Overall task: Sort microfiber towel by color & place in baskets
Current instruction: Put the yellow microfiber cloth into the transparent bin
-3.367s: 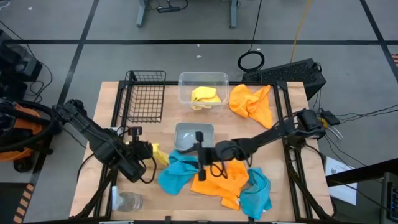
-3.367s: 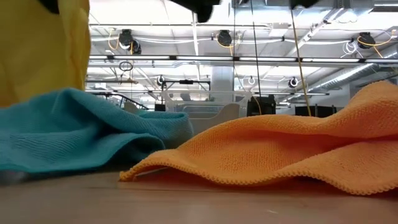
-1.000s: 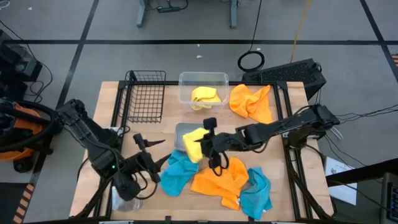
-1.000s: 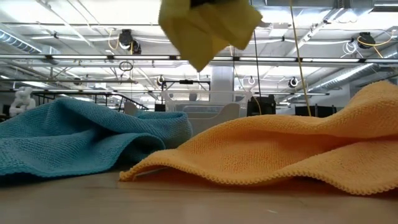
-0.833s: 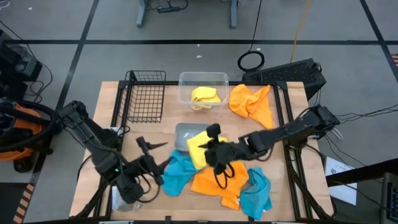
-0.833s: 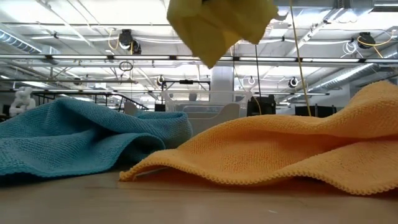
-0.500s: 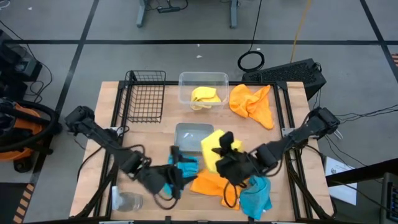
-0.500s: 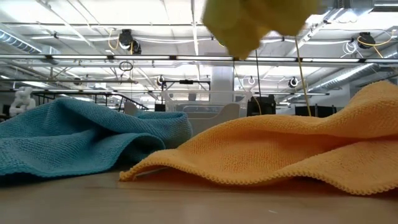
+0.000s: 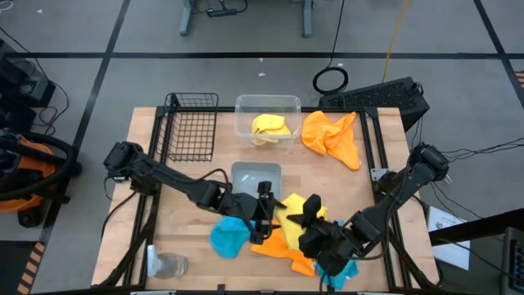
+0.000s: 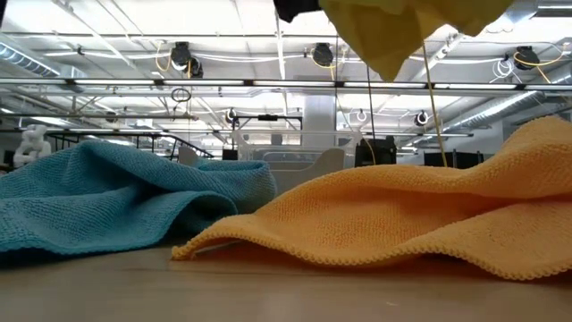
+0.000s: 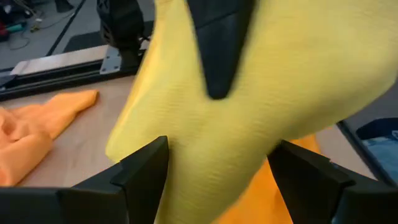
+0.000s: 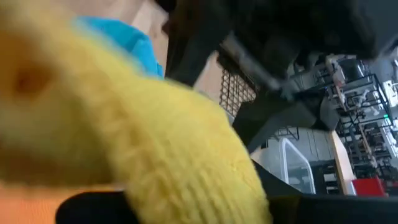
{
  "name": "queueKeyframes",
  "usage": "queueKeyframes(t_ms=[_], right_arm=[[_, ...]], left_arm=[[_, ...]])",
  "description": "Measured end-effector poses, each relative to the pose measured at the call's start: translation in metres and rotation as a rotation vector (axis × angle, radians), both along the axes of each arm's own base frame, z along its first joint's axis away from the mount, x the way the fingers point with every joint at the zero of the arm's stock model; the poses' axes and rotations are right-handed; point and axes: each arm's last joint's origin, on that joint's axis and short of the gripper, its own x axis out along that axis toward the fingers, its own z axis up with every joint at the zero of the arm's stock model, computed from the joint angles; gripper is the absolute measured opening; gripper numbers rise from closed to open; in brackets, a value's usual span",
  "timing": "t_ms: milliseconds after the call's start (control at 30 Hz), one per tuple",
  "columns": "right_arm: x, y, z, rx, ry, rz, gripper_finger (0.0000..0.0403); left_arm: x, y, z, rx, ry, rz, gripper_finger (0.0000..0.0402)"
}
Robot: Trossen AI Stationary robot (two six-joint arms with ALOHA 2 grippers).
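High view: the right gripper [image 9: 309, 211] hung above the table's centre-front, clamped on a yellow towel [image 9: 293, 211]. The left gripper [image 9: 264, 209] sat just at the towel's 9 o'clock, fingers apart. Below lay a blue towel [image 9: 228, 238] and an orange towel [image 9: 278, 242]. At 12 o'clock from the grippers stood the grey tray [image 9: 255, 173]; farther back, the black wire-mesh basket [image 9: 191, 125] and the clear plastic tub [image 9: 268, 106] with a second yellow towel [image 9: 271, 125] inside. Another orange towel [image 9: 332, 135] lay at the tub's 3 o'clock. Bare table [image 9: 180, 254] showed at the front left, beside a clear plastic bottle.

Low view: the yellow towel hung clear of the blue and orange towels.

Left wrist view: the left fingers [image 11: 143, 171] stood spread at either side of the yellow cloth.

Right wrist view: yellow cloth filled the foreground; the mesh basket showed beyond.
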Motion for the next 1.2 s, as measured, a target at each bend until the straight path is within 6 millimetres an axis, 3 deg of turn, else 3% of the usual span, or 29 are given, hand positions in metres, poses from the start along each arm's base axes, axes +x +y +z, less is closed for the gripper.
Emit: queueKeyframes(t_ms=[267, 367, 467, 600, 667, 1033, 1200], right_arm=[[0.009, 0.0, 0.006, 0.022, -0.061, 0.012, 0.0002], [0.013, -0.004, 0.007, 0.032, -0.065, 0.001, 0.0006], [0.014, -0.005, 0.006, 0.07, -0.055, 0.005, 0.0017], [0.014, -0.006, 0.005, 0.145, -0.069, -0.026, 0.0042], [0.012, -0.008, 0.003, 0.187, -0.07, -0.065, 0.0063], [-0.017, -0.029, -0.018, 0.405, 0.055, -0.442, 0.0242], [-0.026, -0.026, -0.017, 0.427, 0.021, -0.479, 0.0298]], left_arm=[[0.004, -0.001, -0.004, 0.005, -0.017, 0.003, 0.0273], [0.004, -0.002, -0.004, 0.017, -0.019, -0.005, 0.0251], [0.002, -0.006, -0.004, 0.057, -0.021, -0.024, 0.0187], [0.0, -0.009, -0.007, 0.11, 0.005, -0.05, 0.0048], [-0.001, -0.006, -0.009, 0.125, 0.031, -0.036, 0.0018], [-0.015, 0.016, 0.001, 0.198, 0.13, 0.105, 0.0008], [-0.018, 0.029, 0.005, 0.223, 0.143, 0.167, 0.0009]])
